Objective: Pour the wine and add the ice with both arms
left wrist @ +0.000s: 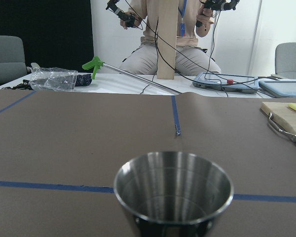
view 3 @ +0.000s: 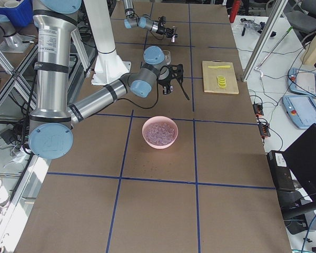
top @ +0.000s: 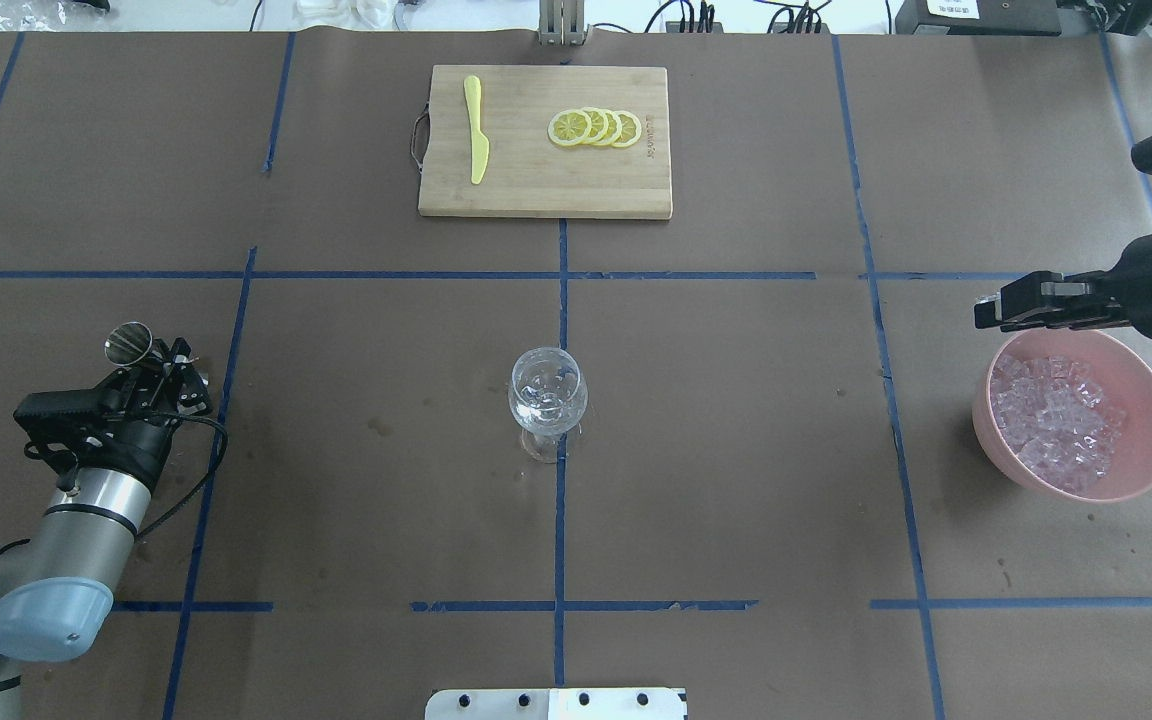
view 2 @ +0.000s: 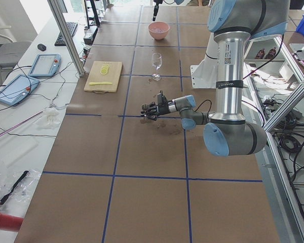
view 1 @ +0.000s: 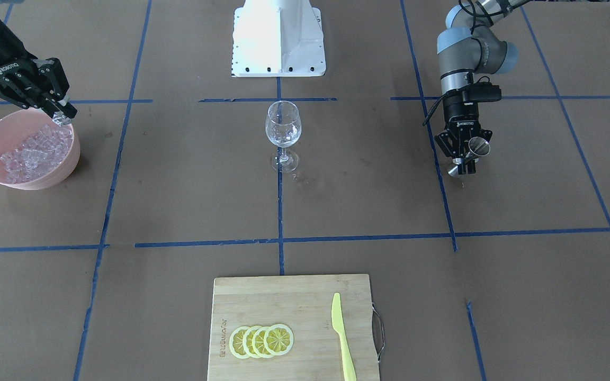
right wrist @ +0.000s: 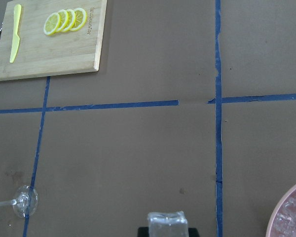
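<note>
**One cube pinched above the bowl, measuring cup held off to the side**

The right pincer (view 1: 63,115) hangs over the rim of the pink bowl (view 1: 45,180). Its fingers are drawn in tight on a single ice cube (right wrist: 167,223), which sits clear of the heap of ice (top: 1061,420) below. One cube held high off the pile suits a carry across to the wine glass (view 1: 283,127). The glass stands upright at the middle of the worktop (view 1: 178,185), well apart from both arms.

The left pincer (view 1: 466,161) is clamped on a steel measuring cup (top: 128,342), far out on its own side. In the wrist view the cup's inside shows only bare metal. As for the wine, the glass shows faint glints low in its bowl, too faint to say for sure that liquid is there. The likely reading is that pouring is done and the cup is kept aside so the other arm has a free path.

The cube is slick and gripped only at the fingertips, and the stemmed glass would tip easily. A release low over its mouth looks wise.

The cutting board (top: 544,190) with lemon slices (top: 594,127) and a knife (top: 476,130) lies at the far edge, out of the path.
</note>
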`<state>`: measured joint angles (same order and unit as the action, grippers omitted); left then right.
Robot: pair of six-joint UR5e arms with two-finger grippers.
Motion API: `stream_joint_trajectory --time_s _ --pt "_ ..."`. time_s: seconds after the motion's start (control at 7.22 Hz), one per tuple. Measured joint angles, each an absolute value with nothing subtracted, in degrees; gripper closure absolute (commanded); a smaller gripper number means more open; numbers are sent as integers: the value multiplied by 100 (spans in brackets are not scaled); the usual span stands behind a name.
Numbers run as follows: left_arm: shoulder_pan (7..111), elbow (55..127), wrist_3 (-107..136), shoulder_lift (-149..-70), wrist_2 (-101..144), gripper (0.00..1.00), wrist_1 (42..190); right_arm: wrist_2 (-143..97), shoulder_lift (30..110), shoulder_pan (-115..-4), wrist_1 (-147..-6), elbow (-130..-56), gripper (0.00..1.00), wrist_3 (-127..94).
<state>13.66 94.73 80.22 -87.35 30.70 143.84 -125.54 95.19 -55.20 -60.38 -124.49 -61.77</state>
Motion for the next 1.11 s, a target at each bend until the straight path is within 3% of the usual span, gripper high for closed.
stream_joint_trajectory --time_s 0.69,1.11 --pt "1345 9282 8142 -8799 3006 76 14361 -12591 8856 -5456 -6050 -12460 100 -6745" --pt "1345 9295 8105 -8806 3006 50 14318 -12556 8316 -5158 -6081 -12449 100 -7349"
